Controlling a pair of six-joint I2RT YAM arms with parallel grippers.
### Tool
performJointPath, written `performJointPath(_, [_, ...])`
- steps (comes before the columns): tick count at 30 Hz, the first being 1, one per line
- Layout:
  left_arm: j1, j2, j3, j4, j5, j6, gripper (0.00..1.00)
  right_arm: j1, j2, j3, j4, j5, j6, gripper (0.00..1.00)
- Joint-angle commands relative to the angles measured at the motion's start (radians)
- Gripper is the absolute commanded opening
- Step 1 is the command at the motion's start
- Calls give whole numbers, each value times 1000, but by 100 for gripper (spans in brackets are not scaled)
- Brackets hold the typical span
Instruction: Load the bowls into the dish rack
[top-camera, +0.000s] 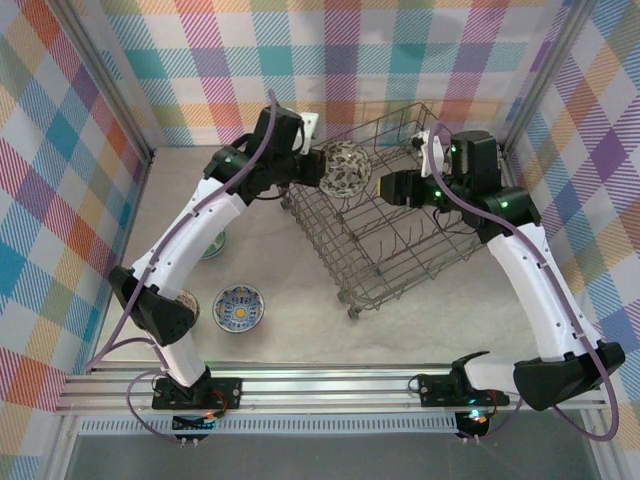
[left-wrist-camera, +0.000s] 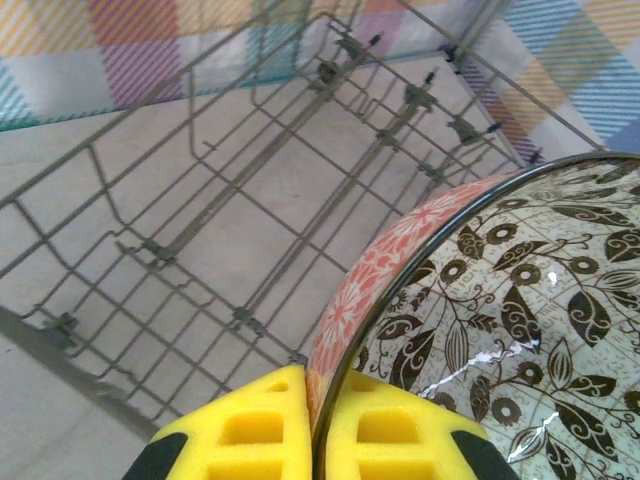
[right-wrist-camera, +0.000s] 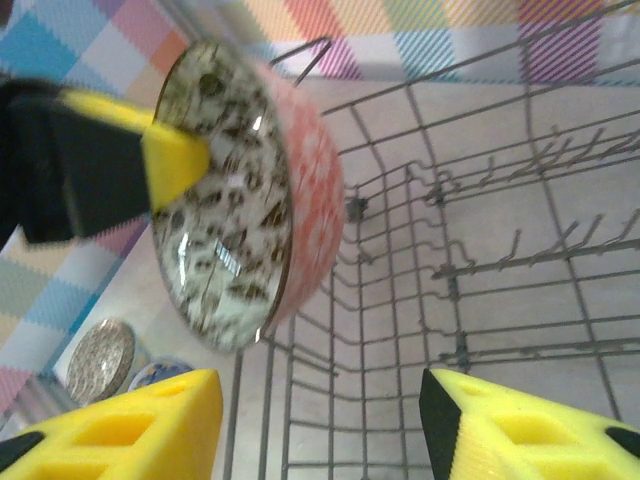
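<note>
The bowl (top-camera: 345, 168) stands on edge over the left corner of the rack (top-camera: 420, 280). Its rim is nearly upright, its glossy inside with brown leaves on a pale ground is turned toward the right gripper (right-wrist-camera: 320, 410), and its outside is red-orange with a white pattern. The left gripper (left-wrist-camera: 318, 400) pinches its rim between yellow pads (left-wrist-camera: 250, 430), one inside and one outside. The right gripper hangs over the grey wire rack with its fingers wide apart, and a blue-white bowl (top-camera: 238, 306) lies flat on the table (top-camera: 300, 330).
</note>
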Motion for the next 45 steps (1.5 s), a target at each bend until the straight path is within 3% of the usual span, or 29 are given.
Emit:
performJointPath(1, [-34,-12,42,107,24,-33,1,3,21,9,83,80,44,55])
performJointPath(11, [-88,30,71,108,-8,-43,1,2,40,-10,128,91,79,48])
performJointPath(37, [-112,59,82,140,-77,-16,1,3,53,-23,54,94,106,25])
performJointPath(45, [-122,38,33,162,-88,-26,20,3,52,-29,59,150,129,16])
